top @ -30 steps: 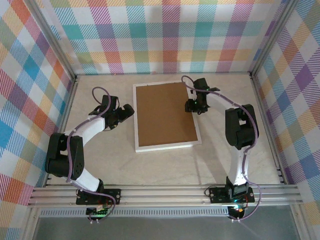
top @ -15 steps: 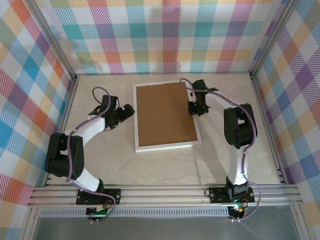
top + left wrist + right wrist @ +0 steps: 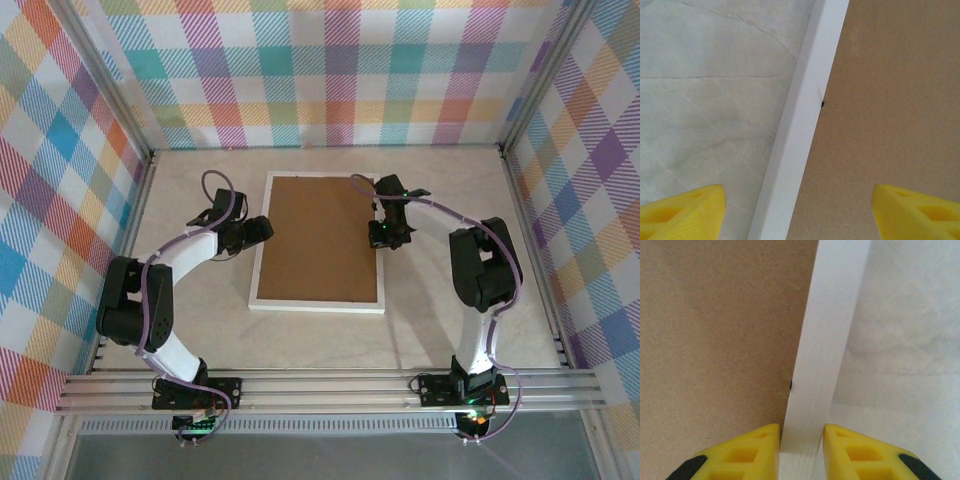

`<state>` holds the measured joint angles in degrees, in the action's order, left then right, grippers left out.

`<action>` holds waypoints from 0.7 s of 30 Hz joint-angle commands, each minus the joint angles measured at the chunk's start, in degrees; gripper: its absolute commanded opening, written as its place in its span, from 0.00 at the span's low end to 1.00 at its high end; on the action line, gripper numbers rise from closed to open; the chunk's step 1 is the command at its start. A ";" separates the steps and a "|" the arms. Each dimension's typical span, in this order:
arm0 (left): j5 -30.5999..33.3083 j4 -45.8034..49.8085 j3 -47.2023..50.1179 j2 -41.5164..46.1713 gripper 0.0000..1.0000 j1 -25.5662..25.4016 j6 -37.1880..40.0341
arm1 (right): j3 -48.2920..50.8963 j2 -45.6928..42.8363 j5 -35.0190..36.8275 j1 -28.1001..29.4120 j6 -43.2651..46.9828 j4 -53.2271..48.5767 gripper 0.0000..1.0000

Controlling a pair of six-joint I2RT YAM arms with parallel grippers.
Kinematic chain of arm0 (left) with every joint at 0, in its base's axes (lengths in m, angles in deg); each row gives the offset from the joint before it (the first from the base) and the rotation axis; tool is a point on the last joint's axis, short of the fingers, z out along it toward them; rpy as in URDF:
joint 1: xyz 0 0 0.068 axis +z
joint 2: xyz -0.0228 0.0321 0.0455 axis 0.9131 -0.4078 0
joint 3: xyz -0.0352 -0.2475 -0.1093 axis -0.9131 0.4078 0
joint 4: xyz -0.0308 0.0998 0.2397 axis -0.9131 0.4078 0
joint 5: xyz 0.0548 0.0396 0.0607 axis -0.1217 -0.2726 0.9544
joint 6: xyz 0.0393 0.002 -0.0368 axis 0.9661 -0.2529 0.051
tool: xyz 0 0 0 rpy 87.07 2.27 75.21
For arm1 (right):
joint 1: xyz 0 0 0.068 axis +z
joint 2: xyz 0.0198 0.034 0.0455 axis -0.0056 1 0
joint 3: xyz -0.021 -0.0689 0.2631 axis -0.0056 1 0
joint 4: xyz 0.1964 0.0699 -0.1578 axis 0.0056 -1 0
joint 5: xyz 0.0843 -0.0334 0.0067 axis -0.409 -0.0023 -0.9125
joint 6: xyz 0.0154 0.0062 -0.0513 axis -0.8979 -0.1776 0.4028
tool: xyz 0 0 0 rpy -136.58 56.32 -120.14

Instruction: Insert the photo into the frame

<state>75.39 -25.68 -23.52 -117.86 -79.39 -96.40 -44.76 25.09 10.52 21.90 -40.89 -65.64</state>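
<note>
At the centre of the counter [image 3: 320, 340] the frame [image 3: 316, 305] lies face down, with its white border around a brown board [image 3: 322, 238] set into the back. The board hides whatever is beneath it, so you cannot tell from here whether the photo is already inside. Judged from how things lie, the loading looks done or nearly so. What seems left is to seat or fasten the board and perhaps turn the frame over.

Your right tool [image 3: 385, 235] is at the frame's 3 o'clock side. In the wrist view [image 3: 801, 432] its two yellow fingers are narrow, one on each side of the white rail, so it is gripping the frame.

Your left tool [image 3: 255, 230] is at the 9 o'clock side. Its jaws stand wide across the rail [image 3: 799, 200], with one finger over the counter and the other over the board, and they hold nothing.

A second ago the frame was skewed, with its near edge swung toward 5 o'clock. Now that edge has come round toward 7 o'clock and the frame sits squarer to you. Your left tool stood apart from the 9 o'clock rail and the rail has since come in under it, the tool's jaws drawn in a little. Your right tool has slid nearer along its rail.
</note>
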 commanded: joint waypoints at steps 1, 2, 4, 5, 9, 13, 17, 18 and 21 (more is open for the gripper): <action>1.61 3.51 -1.49 -2.22 0.74 -0.76 4.38 | -0.86 -3.15 -1.81 0.30 -1.14 -2.41 0.34; 1.87 3.69 -1.49 -2.75 0.73 -0.79 4.59 | -1.43 -3.73 -1.80 0.25 -1.59 -2.63 0.37; 2.31 3.78 -1.56 -3.53 0.71 -0.74 4.73 | -2.20 -4.79 -2.11 -0.06 -2.47 -2.46 0.51; 2.42 3.91 -1.55 -3.94 0.70 -0.80 4.96 | -2.45 -5.44 -2.92 -0.56 -2.86 -2.12 0.56; 1.84 4.31 -2.17 -5.65 0.64 -0.79 5.40 | -2.02 -7.63 -5.88 -3.16 -4.91 1.02 0.80; 1.11 4.53 -2.97 -7.23 0.52 -0.79 5.41 | -0.88 -9.08 -7.53 -5.92 -7.31 4.91 0.99; 1.14 5.02 -2.89 -7.34 0.42 -0.79 5.90 | -1.47 -9.05 -9.20 -7.79 -7.44 5.89 0.99; 1.10 5.09 -2.73 -7.19 0.41 -0.79 5.94 | -1.77 -8.74 -9.40 -8.14 -7.14 5.93 0.99; 0.35 5.75 -2.45 -6.88 0.33 -1.47 6.59 | -4.32 -6.91 -9.37 -8.90 -6.85 5.19 0.99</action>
<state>75.80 -22.78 -25.49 -124.49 -80.22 -91.06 -45.87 17.13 3.11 13.18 -47.12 -60.94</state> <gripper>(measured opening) 0.334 0.990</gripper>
